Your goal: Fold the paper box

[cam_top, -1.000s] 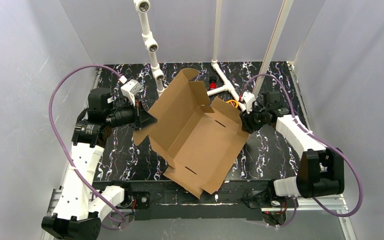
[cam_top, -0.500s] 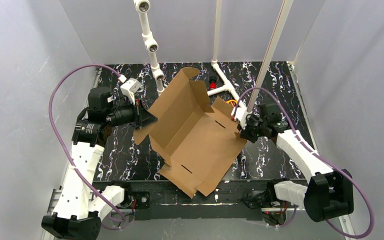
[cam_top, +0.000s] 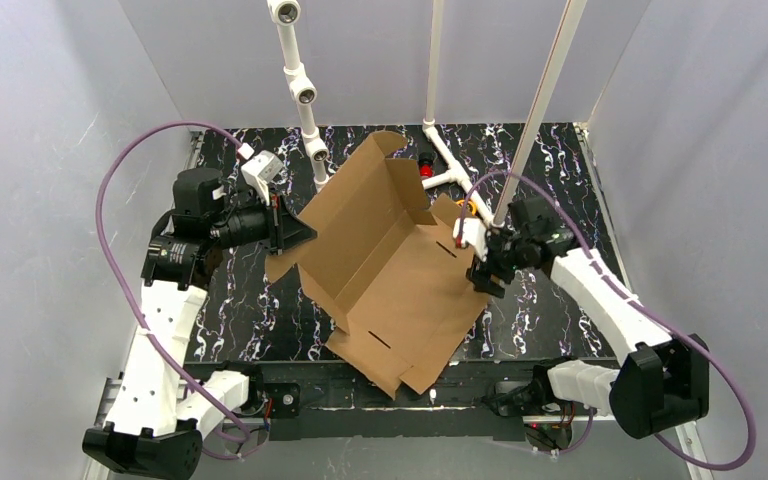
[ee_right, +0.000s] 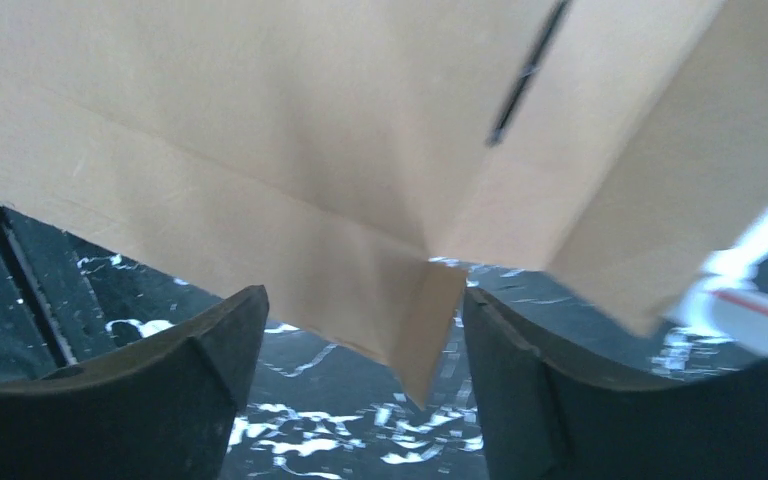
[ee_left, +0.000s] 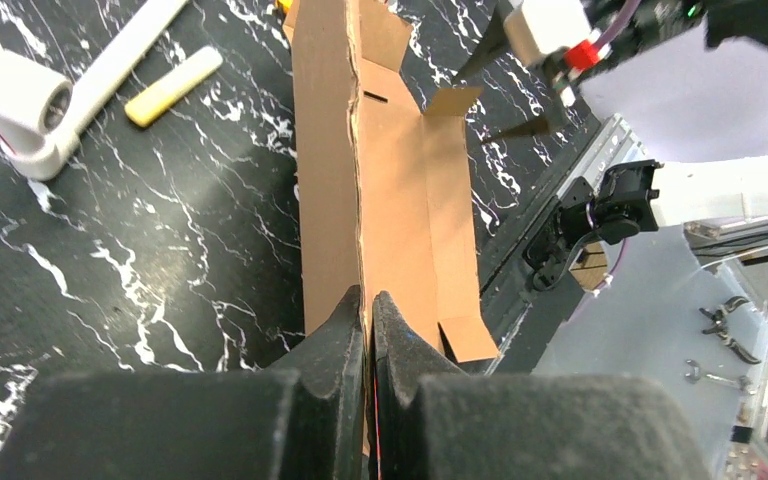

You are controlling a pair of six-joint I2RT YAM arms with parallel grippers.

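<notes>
Right gripper (cam_top: 482, 268) is reopening wide around a corner of the plain brown corrugated cardboard paper box (cam_top: 400, 285), holding nothing; left gripper (cam_top: 298, 236) is still pinching its wall, so a regrasp looks likely.

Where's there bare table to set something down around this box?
Bare tabletop lies near-left, between the left arm and the paper box, and near-right, between the box and the right arm. The far middle is crowded by the white pipe frame.
</notes>
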